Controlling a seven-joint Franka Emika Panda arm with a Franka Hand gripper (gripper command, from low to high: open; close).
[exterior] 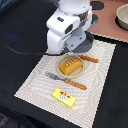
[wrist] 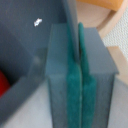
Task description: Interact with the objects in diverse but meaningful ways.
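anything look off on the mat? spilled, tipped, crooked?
Nothing stands out. The bread loaf sits on its plate on the striped placemat, fork alongside and butter block lying flat near the mat's front edge. The gripper is shut, with the dark pan's thin rim between the pads.

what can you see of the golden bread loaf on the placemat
The golden bread loaf is a small toy, orange-brown with ridged slices across its top, glossy like plastic. It lies flat on a round pale wooden plate near the middle of the striped placemat. A wooden-handled knife lies apart beyond it and a wooden-handled fork in front, by the plate's rim. The robot's gripper is just behind it, not touching. In the wrist view only an orange edge shows.
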